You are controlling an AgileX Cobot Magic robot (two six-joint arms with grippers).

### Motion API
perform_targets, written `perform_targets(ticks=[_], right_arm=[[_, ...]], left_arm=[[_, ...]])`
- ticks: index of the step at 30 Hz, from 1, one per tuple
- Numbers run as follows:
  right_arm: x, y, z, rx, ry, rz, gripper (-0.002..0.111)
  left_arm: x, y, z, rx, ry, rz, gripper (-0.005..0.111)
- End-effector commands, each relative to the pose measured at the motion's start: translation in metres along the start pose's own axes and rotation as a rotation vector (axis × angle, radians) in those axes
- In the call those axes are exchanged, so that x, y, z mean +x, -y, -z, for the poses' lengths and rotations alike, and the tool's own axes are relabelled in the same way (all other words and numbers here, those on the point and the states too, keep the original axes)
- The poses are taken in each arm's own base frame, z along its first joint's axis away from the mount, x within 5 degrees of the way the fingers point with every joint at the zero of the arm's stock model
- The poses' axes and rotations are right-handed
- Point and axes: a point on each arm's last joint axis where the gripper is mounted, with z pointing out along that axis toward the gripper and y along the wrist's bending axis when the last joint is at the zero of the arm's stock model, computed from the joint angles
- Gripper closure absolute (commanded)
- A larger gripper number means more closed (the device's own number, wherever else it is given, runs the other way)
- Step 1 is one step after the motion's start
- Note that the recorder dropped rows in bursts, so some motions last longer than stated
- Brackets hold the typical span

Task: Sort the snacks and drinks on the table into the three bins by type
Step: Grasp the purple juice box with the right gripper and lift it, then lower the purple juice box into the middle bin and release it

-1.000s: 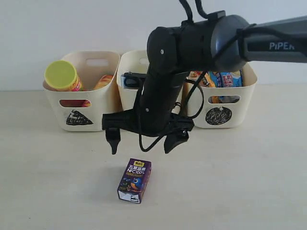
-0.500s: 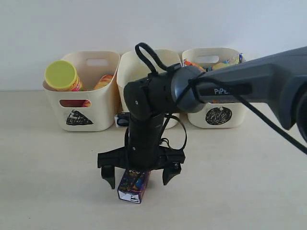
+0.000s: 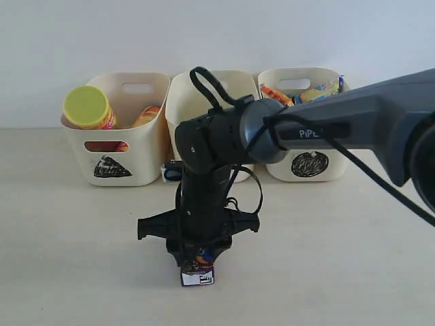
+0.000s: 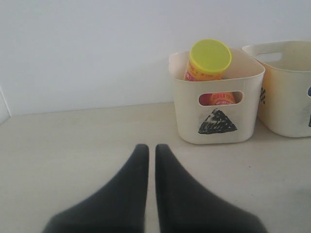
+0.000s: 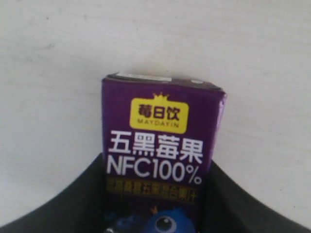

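Nearest, at six o'clock on the pale table (image 3: pixel 353 258), a small dark purple juice box (image 3: pixel 198 272) lies flat. The right gripper (image 3: pixel 197 257) points straight down over it. In the right wrist view its black fingers (image 5: pixel 82 199) press against both long sides of the box (image 5: pixel 155 145), so the jaws look clamped on it, about half closed.

The step in hand appears to be picking this drink up. To do it well, the grip should be firm before the lift, the rise straight up, and high enough to clear a bin rim.

Off to nine o'clock, the left gripper (image 4: pixel 148 148) hangs with its fingers together, holding nothing.

Farthest, three cream bins line the wall. The triangle bin (image 3: pixel 129 146) at eleven o'clock holds a pink tube with a yellow-green lid (image 3: pixel 87 105). The circle bin (image 3: pixel 333 159) at one o'clock holds crinkly bags (image 3: pixel 299 95). The middle bin (image 3: pixel 183 95) at twelve o'clock, its mark hidden by the arm, seems the likely home for drinks.
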Motion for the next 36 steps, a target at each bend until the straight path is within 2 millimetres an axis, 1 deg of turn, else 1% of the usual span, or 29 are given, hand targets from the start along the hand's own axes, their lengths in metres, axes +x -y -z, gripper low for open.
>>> perform_targets(ticks=[1, 2, 4, 5, 6, 7, 8, 9, 11, 12, 14, 15, 16, 19, 21, 25, 27, 31, 36], right_arm=[[-0.002, -0.001, 0.02, -0.009, 0.037, 0.055, 0.108], [-0.003, -0.003, 0.033, -0.026, 0.068, 0.084, 0.108], [-0.004, -0.003, 0.049, -0.04, 0.099, 0.113, 0.108], [-0.004, -0.004, 0.064, -0.05, 0.133, 0.133, 0.108], [-0.004, -0.004, 0.073, -0.057, 0.157, 0.145, 0.108], [-0.005, -0.004, 0.092, -0.072, 0.21, 0.161, 0.108], [-0.005, -0.005, 0.103, -0.084, 0.246, 0.169, 0.108], [-0.005, -0.005, 0.123, -0.104, 0.318, 0.182, 0.108], [-0.006, -0.005, 0.144, -0.127, 0.397, 0.198, 0.108], [-0.007, -0.003, 0.16, -0.127, 0.464, 0.217, 0.108], [-0.013, 0.0, 0.174, -0.112, 0.513, 0.227, 0.108], [-0.02, 0.004, 0.184, -0.115, 0.546, 0.211, 0.108], [-0.025, 0.008, 0.189, -0.118, 0.565, 0.198, 0.108], [-0.04, 0.019, 0.201, -0.121, 0.618, 0.158, 0.108], [-0.049, 0.027, 0.205, -0.118, 0.637, 0.133, 0.108], [-0.064, 0.04, 0.206, -0.111, 0.66, 0.093, 0.108], [-0.072, 0.045, 0.204, -0.11, 0.672, 0.077, 0.108], [-0.087, 0.051, 0.194, -0.107, 0.68, 0.055, 0.108], [-0.105, 0.045, 0.174, -0.108, 0.683, 0.057, 0.108]], left_arm=[[0.001, 0.001, 0.0, 0.011, 0.0, 0.02, 0.103], [0.001, 0.001, 0.0, 0.011, 0.0, 0.02, 0.103], [0.001, 0.001, 0.0, 0.011, 0.0, 0.02, 0.103], [0.001, 0.001, 0.0, 0.011, 0.0, 0.02, 0.103], [0.001, 0.001, 0.0, 0.011, 0.0, 0.02, 0.103], [0.001, 0.001, 0.0, 0.011, 0.0, 0.02, 0.103], [0.001, 0.001, 0.0, 0.011, 0.0, 0.02, 0.103], [0.001, 0.001, 0.0, 0.011, 0.0, 0.02, 0.103], [0.001, 0.001, 0.0, 0.011, 0.0, 0.02, 0.103], [0.001, 0.001, 0.0, 0.011, 0.0, 0.02, 0.103], [0.001, 0.001, 0.0, 0.011, 0.0, 0.02, 0.103], [0.001, 0.001, 0.0, 0.011, 0.0, 0.02, 0.103], [0.001, 0.001, 0.0, 0.011, 0.0, 0.02, 0.103], [0.001, 0.001, 0.0, 0.011, 0.0, 0.02, 0.103], [0.001, 0.001, 0.0, 0.011, 0.0, 0.02, 0.103], [0.001, 0.001, 0.0, 0.011, 0.0, 0.02, 0.103], [0.001, 0.001, 0.0, 0.011, 0.0, 0.02, 0.103], [0.001, 0.001, 0.0, 0.011, 0.0, 0.02, 0.103], [0.001, 0.001, 0.0, 0.011, 0.0, 0.02, 0.103]])
